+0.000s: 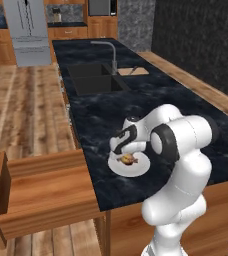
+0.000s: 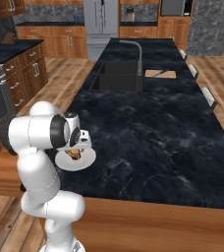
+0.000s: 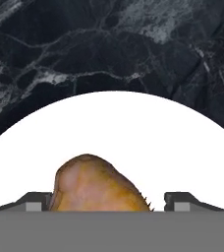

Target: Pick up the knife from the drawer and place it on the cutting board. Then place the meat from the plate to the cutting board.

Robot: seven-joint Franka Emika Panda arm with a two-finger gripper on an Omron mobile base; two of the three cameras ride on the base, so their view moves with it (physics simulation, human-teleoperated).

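Far to the gripper's left in the left base view, the drawer (image 1: 41, 192) stands pulled out from the counter, and no knife can be made out inside it. The gripper (image 3: 105, 199) hangs directly over the plate (image 1: 141, 169), which sits on the dark marble counter (image 1: 111, 115) near its front edge. In the hand view its two fingertips (image 3: 34, 201) stand wide apart on either side of the meat (image 3: 97, 184), which lies between them on the plate; whether they touch it cannot be told, and the jaws are not closed on it. Beyond the gripper, well away along the counter, lies the sink (image 1: 93, 79) with its faucet (image 1: 108, 52). Just right of the sink rests the cutting board (image 1: 133, 71), with a slim dark shape on it that looks like the knife (image 2: 159, 72).
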